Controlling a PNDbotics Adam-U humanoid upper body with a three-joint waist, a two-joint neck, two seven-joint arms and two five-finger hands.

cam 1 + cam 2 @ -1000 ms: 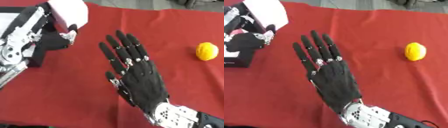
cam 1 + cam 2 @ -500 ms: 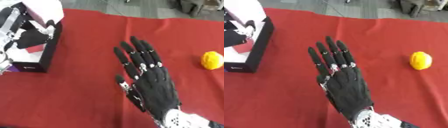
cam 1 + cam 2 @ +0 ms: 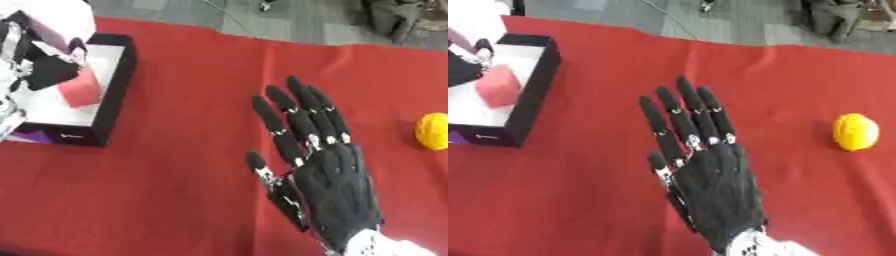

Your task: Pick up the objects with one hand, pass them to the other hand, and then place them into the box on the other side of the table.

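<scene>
A black box with a white inside stands at the left edge of the red table. A pink cube sits tilted inside it. My left hand hangs over the box and holds a large white block above the cube. In the middle, above the cloth, my right hand is open with straight spread fingers, its back towards me, and holds nothing. A round yellow object lies on the cloth to the right of that hand, apart from it.
The red cloth covers the table, with grey floor beyond its far edge. Dark shapes stand on the floor at the upper right, off the table.
The camera has shifted, so the box and cloth sit differently in view. The pink cube now shows inside the box under my left hand. My right hand stays open.
</scene>
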